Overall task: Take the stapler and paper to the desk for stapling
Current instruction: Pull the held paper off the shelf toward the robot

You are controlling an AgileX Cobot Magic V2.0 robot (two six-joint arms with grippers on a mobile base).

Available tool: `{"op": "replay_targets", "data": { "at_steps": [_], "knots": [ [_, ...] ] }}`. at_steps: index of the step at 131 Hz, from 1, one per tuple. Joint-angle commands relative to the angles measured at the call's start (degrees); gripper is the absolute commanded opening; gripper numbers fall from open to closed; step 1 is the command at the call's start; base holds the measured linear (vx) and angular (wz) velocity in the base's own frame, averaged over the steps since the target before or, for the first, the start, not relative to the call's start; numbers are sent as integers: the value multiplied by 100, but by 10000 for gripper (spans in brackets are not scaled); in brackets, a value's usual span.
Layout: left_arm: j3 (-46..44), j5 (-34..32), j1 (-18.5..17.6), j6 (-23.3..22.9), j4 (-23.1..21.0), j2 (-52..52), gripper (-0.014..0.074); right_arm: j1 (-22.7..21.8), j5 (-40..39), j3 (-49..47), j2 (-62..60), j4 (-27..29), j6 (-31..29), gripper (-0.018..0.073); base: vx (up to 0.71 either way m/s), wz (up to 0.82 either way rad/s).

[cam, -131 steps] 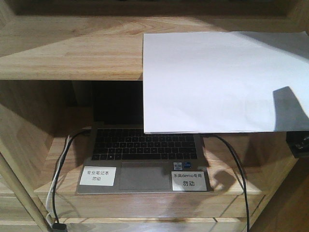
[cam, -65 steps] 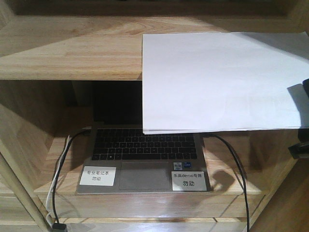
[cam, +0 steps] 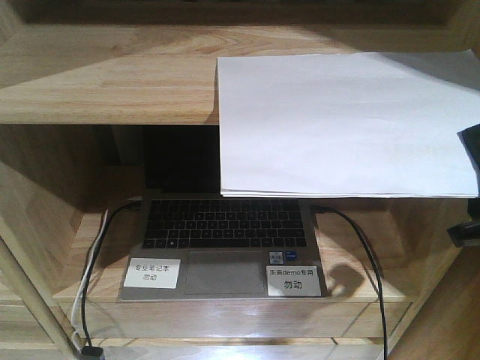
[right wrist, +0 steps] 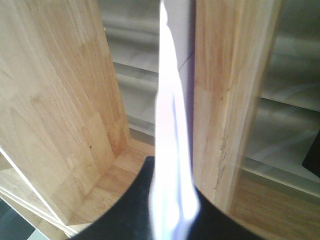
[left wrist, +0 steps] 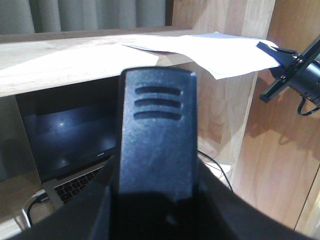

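Pale wood shelf (cam: pixel 112 82) — carries the paper (cam: pixel 337 124), a blank white sheet lying flat above the laptop (cam: pixel 225 232). The sheet's front part overhangs the shelf edge and covers the upper right of the laptop's dark screen.

Right tool (left wrist: pixel 274 56) — black, at the paper's right edge, above and to the right of the laptop. It is clamped on the sheet. The right wrist view shows the paper edge-on as a bright strip running between the tool's dark sides.

Stapler (left wrist: pixel 157 135) — black, with three short slots near its upper end. In the left wrist view it stands upright in front of the laptop.

Left tool (left wrist: pixel 155 210) — its dark sides are closed against the stapler's lower part, gripping it.

Laptop, further notes: open, with a black keyboard and a grey palm rest bearing two white labels (cam: pixel 152 273). A black cable (cam: pixel 367 262) loops down just to the laptop's right.
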Motion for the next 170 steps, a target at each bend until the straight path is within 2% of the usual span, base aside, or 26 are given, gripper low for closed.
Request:
{"op": "replay_targets", "data": {
  "at_steps": [1, 64, 100, 170],
  "knots": [
    [-161, -681, -23, 9, -137, 89, 0, 5, -1094, -178, -40, 84, -33, -8, 0, 0],
    [-161, -681, -23, 9, -137, 89, 0, 5, -1022, -178, -1074, 47, -17, -6, 0, 0],
    [-161, -681, -23, 9, -137, 89, 0, 5, -389, -178, -2126, -204, -17, -6, 0, 0],
    [-161, -681, -23, 9, -137, 89, 0, -2, 625, -178, -3899, 102, -336, -6, 0, 0]
  ]
}}
